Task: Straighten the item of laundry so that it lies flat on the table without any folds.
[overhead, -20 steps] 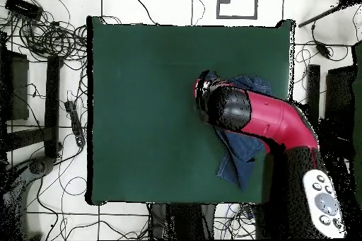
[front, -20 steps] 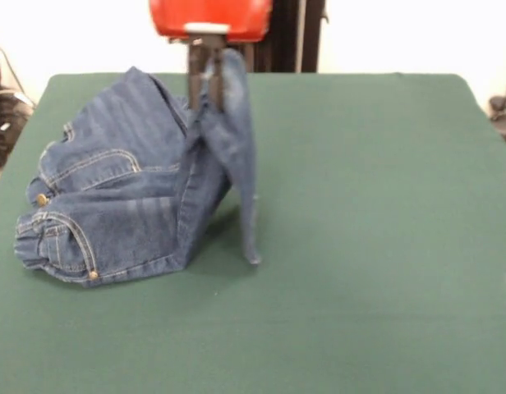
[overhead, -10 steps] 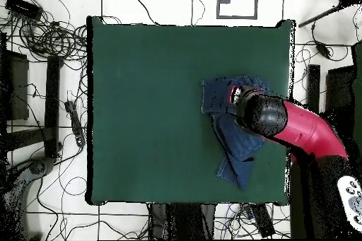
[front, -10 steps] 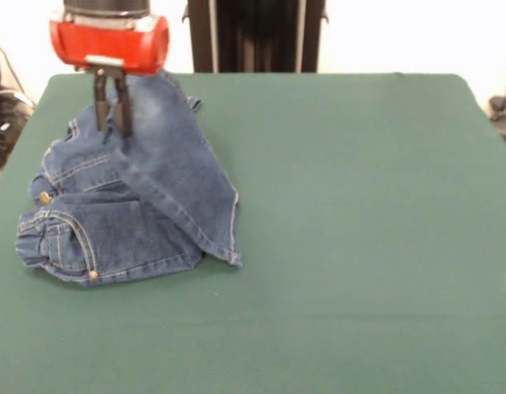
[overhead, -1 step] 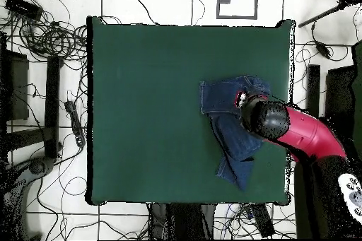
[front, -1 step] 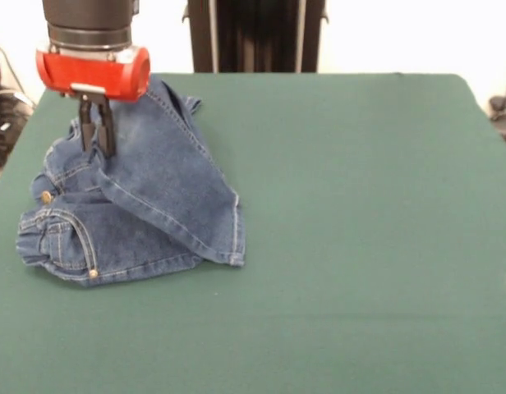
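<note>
Jeans (front, -1 step: 142,205) bunched at the left of the front view on the green table (front, -1 step: 360,230) — one leg folded across the rest, waistband low left. Gripper (front, -1 step: 97,135) upper left, fingers nearly together and still well above the table — whether pinching cloth, cannot tell.

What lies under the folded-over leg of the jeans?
The leg lies diagonally across the rest of the jeans: the waistband and pocket area show beside it, but the denim directly beneath is covered. Green table surrounds them.
</note>
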Controlling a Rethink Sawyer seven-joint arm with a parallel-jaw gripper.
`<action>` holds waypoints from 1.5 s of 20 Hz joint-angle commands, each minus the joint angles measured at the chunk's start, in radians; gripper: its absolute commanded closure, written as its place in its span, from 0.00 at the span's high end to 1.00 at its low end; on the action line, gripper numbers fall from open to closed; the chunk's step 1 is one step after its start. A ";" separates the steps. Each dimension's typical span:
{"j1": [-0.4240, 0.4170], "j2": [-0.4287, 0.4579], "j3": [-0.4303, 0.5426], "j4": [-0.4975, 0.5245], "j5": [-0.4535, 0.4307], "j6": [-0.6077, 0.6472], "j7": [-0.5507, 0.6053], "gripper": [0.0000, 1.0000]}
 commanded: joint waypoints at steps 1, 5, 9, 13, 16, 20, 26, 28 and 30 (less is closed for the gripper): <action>0.030 0.030 0.122 0.041 -0.035 -0.051 0.039 0.00; 0.034 0.016 0.118 0.038 -0.043 -0.007 0.019 1.00; 0.028 -0.011 0.115 0.056 -0.043 0.020 0.021 1.00; 0.026 -0.026 0.117 0.056 -0.041 0.047 0.014 1.00; 0.038 -0.026 0.109 0.047 -0.041 0.060 0.019 1.00; 0.081 -0.058 0.079 0.043 -0.032 0.097 0.052 1.00; 0.165 -0.089 0.030 0.070 -0.001 0.105 0.154 1.00; 0.191 -0.079 0.016 0.073 0.010 0.086 0.188 1.00; 0.217 -0.065 -0.002 0.072 0.021 0.067 0.217 1.00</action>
